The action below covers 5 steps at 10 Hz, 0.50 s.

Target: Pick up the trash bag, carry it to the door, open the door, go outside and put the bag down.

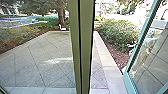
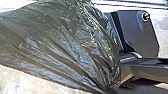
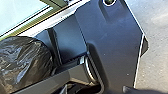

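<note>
My left gripper, right gripper: opening and hold, can't tell. Trash bag (image 2: 62,47) close by left one, folds gathered. Glass door (image 1: 152,60) stands open ahead of both; drift into green post (image 1: 86,47) could snag, tear bag.

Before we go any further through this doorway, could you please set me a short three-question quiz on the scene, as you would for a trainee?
1. Multiple choice: what runs upright through the middle of the head view?
a) a ladder
b) a green post
c) a street lamp
2. True or false: the trash bag in the left wrist view is bright red.
3. Short answer: does the glass door at the right of the head view stand shut against the post, or swung away from it?

Key: 1. b; 2. false, it is dark; 3. swung away from it.
</note>
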Available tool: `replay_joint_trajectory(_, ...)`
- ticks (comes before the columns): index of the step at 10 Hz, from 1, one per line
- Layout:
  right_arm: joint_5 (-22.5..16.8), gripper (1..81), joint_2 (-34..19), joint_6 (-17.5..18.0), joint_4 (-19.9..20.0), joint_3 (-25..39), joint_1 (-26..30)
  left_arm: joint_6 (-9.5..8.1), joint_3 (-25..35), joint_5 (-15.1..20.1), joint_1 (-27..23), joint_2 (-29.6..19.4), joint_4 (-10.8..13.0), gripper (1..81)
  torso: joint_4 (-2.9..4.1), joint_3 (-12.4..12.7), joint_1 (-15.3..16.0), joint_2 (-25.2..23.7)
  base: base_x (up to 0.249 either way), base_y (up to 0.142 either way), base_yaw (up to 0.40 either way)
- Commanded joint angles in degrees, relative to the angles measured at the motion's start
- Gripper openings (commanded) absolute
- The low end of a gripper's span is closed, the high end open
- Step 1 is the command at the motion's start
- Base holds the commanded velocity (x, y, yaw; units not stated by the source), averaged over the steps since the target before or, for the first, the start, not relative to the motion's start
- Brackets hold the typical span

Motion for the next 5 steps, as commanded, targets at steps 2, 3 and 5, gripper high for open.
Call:
replay_joint_trajectory(2,-2.89,81.1,-0.86,-0.04,-0.42,-0.23,1.97,0.5,0.65,3.66,-1.95,0.54,0.55,1.0,0.0,0.0,0.02,0.02,0.0,-0.103,0.0)
replay_joint_trajectory(3,-2.89,81.1,-0.86,-0.04,-0.33,-0.23,1.97,0.5,0.65,3.66,-1.95,0.63,0.47,1.0,0.0,0.0,0.0,0.0,0.0,-0.108,0.0)
replay_joint_trajectory(5,-2.89,81.1,-0.86,-0.13,-0.42,-0.23,1.8,0.5,0.65,3.57,-1.95,0.54,0.47,1.0,0.0,0.0,0.0,0.0,0.0,-0.118,0.0)
